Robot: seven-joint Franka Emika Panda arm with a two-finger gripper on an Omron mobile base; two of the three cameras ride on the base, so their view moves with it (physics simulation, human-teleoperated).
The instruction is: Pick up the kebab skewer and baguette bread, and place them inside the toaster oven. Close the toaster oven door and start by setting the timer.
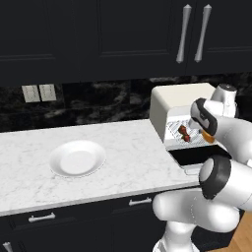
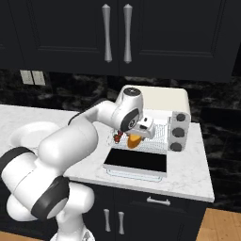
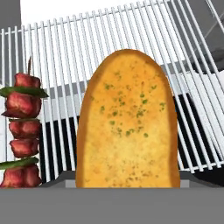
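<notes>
One risk: the gripper (image 2: pixel 136 136), clenched on the baguette bread (image 3: pixel 127 122) over the toaster oven (image 2: pixel 162 101) wire rack (image 3: pixel 192 87), could knock the kebab skewer (image 3: pixel 22 131) lying just left.

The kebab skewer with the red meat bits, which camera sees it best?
The hand view: the kebab skewer is close up on the wire rack, so you can see each red chunk and green piece. The left base view has it tiny inside the toaster oven. In the right base view the arm hides part of it.
</notes>
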